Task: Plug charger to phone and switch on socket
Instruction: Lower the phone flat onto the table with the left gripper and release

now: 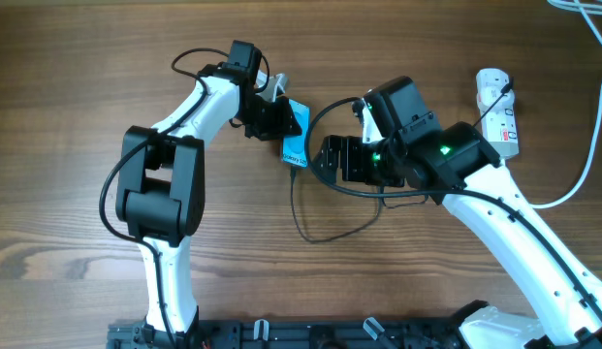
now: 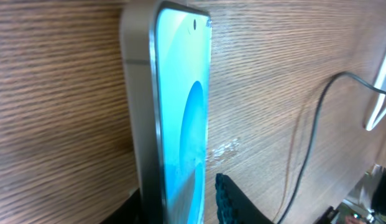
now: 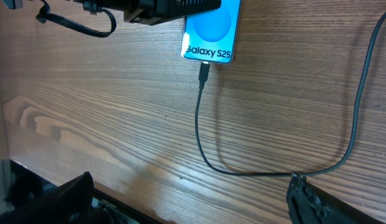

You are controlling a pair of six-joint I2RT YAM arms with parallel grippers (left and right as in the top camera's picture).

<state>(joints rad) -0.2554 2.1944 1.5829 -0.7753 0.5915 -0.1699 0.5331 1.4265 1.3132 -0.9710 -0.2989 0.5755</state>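
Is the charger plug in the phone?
Yes, in the right wrist view the charger plug sits straight into the phone's lettered end, with no gap visible.

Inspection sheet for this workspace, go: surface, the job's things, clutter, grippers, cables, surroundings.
Surface: wooden table, bare wood grain, no spills seen.
Job's things: phone with its cyan screen lit; charger has its connector at the phone's lower edge, apparently plugged in; socket at the far right, switch state too small to tell.
Clutter: nothing seen.
Grippers: left gripper at the phone's upper end, grip unclear; right gripper open, empty, close to the phone.
Cables: the charger loops loosely across the table; white cord curves along the right side.
Surroundings: black rail along the near edge.
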